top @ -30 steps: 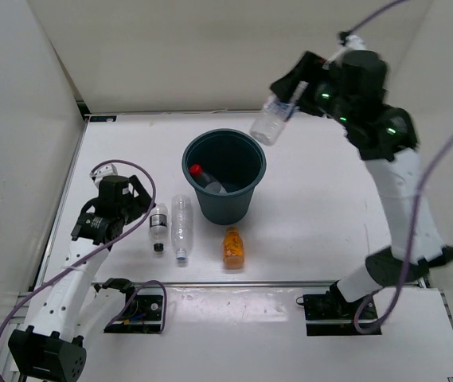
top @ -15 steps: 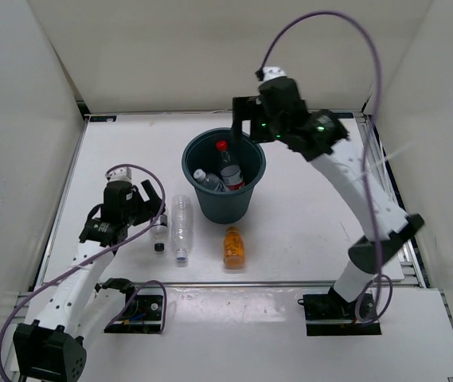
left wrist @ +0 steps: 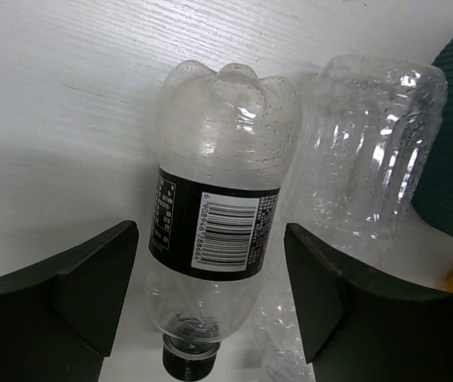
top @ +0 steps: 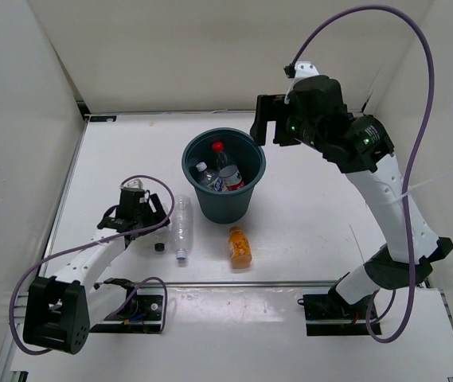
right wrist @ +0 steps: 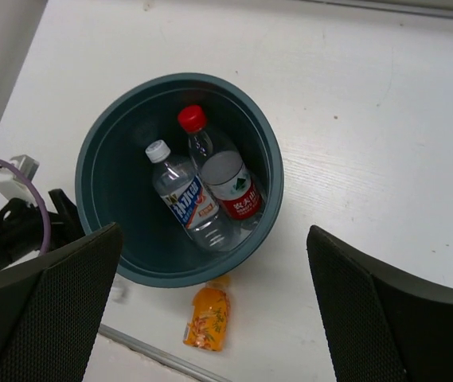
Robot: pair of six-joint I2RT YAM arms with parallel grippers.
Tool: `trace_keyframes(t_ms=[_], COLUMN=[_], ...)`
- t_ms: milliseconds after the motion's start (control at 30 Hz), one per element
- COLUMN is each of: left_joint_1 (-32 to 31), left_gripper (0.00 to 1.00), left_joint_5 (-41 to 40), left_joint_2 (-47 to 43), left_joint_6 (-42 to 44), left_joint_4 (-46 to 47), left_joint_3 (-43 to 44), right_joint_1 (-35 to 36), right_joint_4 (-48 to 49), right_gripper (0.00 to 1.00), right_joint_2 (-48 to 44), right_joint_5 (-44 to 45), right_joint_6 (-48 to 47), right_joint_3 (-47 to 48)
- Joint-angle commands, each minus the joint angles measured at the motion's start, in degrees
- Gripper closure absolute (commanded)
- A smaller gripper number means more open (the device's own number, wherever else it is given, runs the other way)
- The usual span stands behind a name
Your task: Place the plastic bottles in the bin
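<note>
Bin (top: 228,207) holds red-cap bottle (right wrist: 224,177), blue-label bottle (right wrist: 185,199) | left gripper (left wrist: 210,267) spread wide astride black-cap bottle (left wrist: 214,223) on table (left wrist: 51,95) | right gripper (right wrist: 214,239) spread apart above bin.

White arms (top: 387,195), black joints (top: 392,269), purple cables (top: 432,72), matte black fingers (left wrist: 59,294)

- The white table (top: 322,199) carried a round dark grey-green plastic bin (top: 226,208), standing upright.
- A clear plastic bottle with a black cap (left wrist: 214,239) lay just beside a plain clear plastic bottle (top: 181,227).
- A short orange plastic bottle (top: 240,247) lay near the bin.
</note>
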Motion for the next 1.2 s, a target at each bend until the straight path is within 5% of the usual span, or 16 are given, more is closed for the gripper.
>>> trace_keyframes(t_ms=[0, 167, 400, 633, 733, 833, 1000, 1167], left_joint_1=[0.30, 0.30, 0.30, 0.30, -1.98, -4.96, -12.96, -21.22], left_gripper=[0.16, 0.40, 0.43, 0.60, 0.59, 0.57, 0.57, 0.57], left_joint_5=[-1.60, -1.61, -2.22, -5.63, -12.20, -12.24, -12.68, -10.75], left_joint_2=[-0.11, -0.19, -3.71, -4.41, -5.91, -0.21, 9.80, 15.44], left_joint_6=[-2.31, -2.92, -1.79, 0.15, -0.90, 0.94, 2.00, 2.53], left_joint_4=[2.80, 2.80, 2.18, -2.47, -2.48, -2.48, -1.95, -1.95], left_joint_3=[-0.69, -0.17, 5.19, 17.83, 27.93, 42.67, 55.44, 57.05], right_joint_1=[-0.40, -0.93, -1.98, -3.21, -4.35, -5.67, -7.52, -10.06], right_joint_4=[-1.08, -1.08, -1.08, -1.08, -1.08, -1.08, -0.55, -0.55], right_gripper=[0.00, 0.00, 0.00, 0.00, 0.00, 0.00, 0.00, 0.00], right_joint_2=[-0.73, -0.73, -0.73, -1.26, -1.79, -1.79, -1.79, -0.74], right_joint_5=[-0.32, -0.85, -2.42, -3.57, -3.57, -5.06, -7.09, -9.11], right_joint_6=[-1.51, -1.51, -0.98, 0.07, 0.08, 0.69, 2.44, 3.59], right_joint_3=[-0.37, -0.89, -2.21, -4.06, -4.59, -5.99, -6.52, -6.52])
